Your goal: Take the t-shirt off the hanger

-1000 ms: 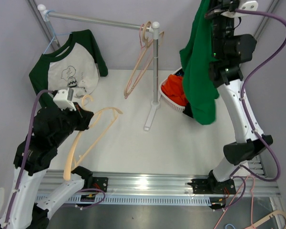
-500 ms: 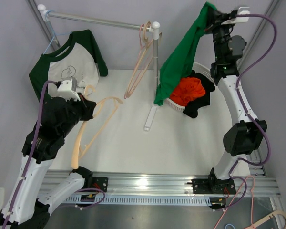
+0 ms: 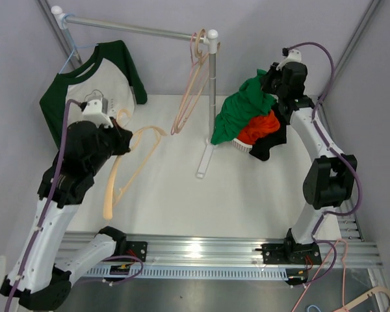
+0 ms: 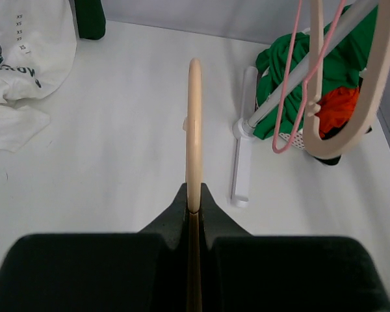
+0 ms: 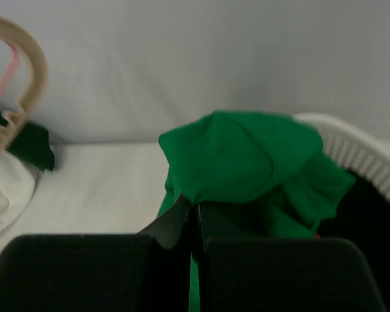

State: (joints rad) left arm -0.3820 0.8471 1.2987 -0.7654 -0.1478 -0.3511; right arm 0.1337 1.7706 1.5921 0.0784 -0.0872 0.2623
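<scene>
Left gripper (image 3: 121, 144) is clamped on the bare wooden hanger (image 3: 107, 205), jaws pinched on its neck just below the hook. The left arm rises from its base at 7 o'clock and bends forward, holding the hanger above the table (image 3: 182, 195) at about 9 o'clock, with its long arm slanting down toward 7 o'clock. The right gripper (image 3: 268, 82) is closed on a bunched fold of the green t-shirt (image 3: 242, 109). The right arm stretches from 5 o'clock up to 2 o'clock, wrist nearly level. The t-shirt is off the hanger and drapes over the white laundry basket (image 3: 238, 145) at 2 o'clock, atop orange and black clothes.
</scene>
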